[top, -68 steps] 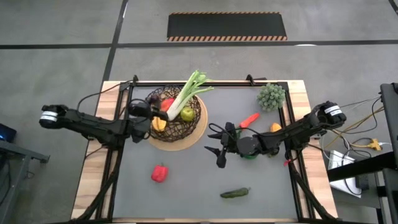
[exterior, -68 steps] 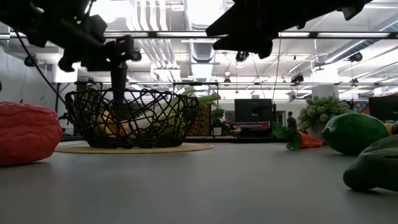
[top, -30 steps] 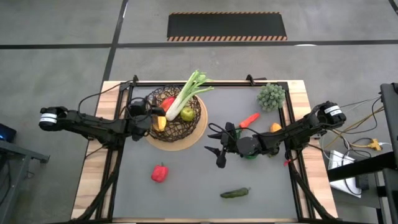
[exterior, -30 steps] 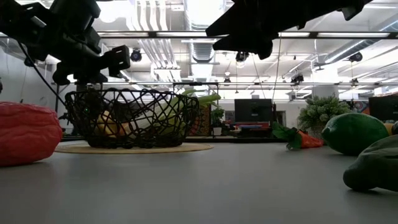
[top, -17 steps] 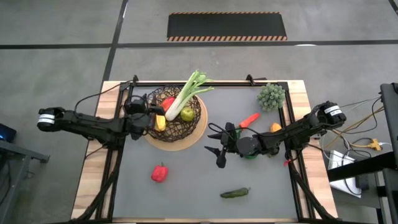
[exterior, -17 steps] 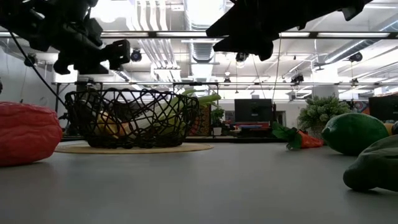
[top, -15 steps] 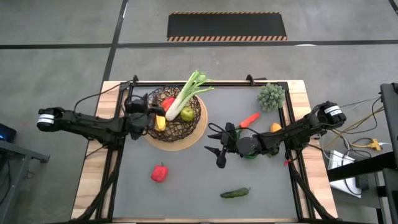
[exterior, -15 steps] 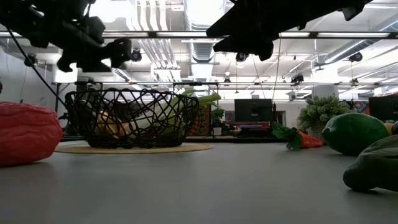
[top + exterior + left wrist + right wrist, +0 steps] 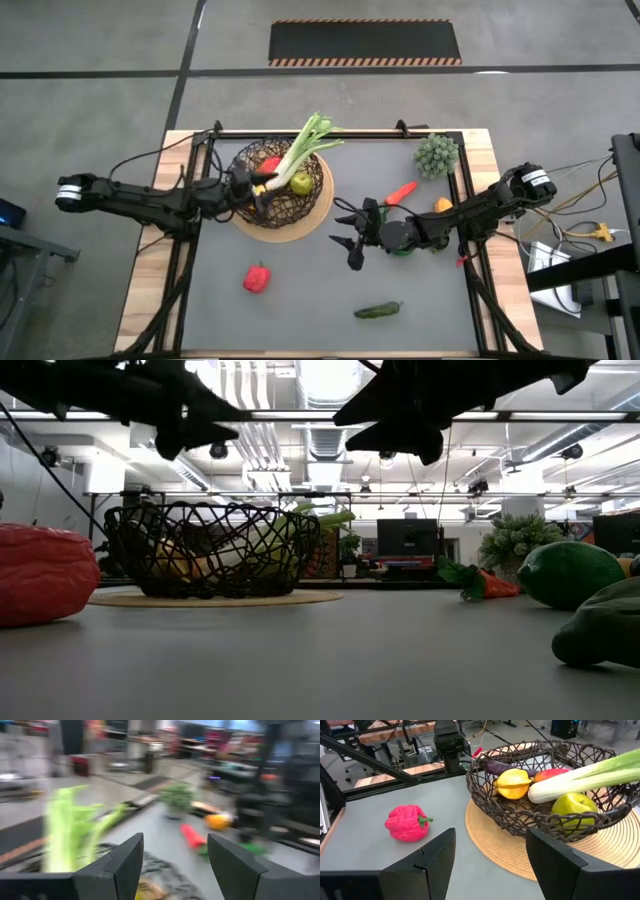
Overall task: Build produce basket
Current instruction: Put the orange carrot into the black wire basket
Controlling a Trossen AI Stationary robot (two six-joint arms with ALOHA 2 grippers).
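Note:
The dark wire basket [image 9: 283,186] stands on its tan base disc at the table's far left. It holds a leek [image 9: 303,152], a green apple [image 9: 572,805], a yellow fruit [image 9: 512,784], a red pepper [image 9: 270,165] and an eggplant [image 9: 495,767]. My left gripper [image 9: 258,192] hovers open over the basket's left rim, pointing level toward the table's right. In its own wrist view my left gripper [image 9: 175,837] has nothing between its fingers. My right gripper [image 9: 345,235] stands open above the table's middle, facing the basket. My right gripper [image 9: 491,832] is empty too.
A red pepper [image 9: 256,277] and a dark cucumber [image 9: 378,311] lie on the near part of the mat. A carrot [image 9: 400,192], an orange-yellow fruit [image 9: 443,205] and a green lime [image 9: 565,573] lie by my right arm. A spiky plant [image 9: 437,155] stands at the far right.
My left gripper has risen from just above the basket's left rim and has tipped up from pointing downward to pointing level toward the table's right. It now reaches over the basket's rim.

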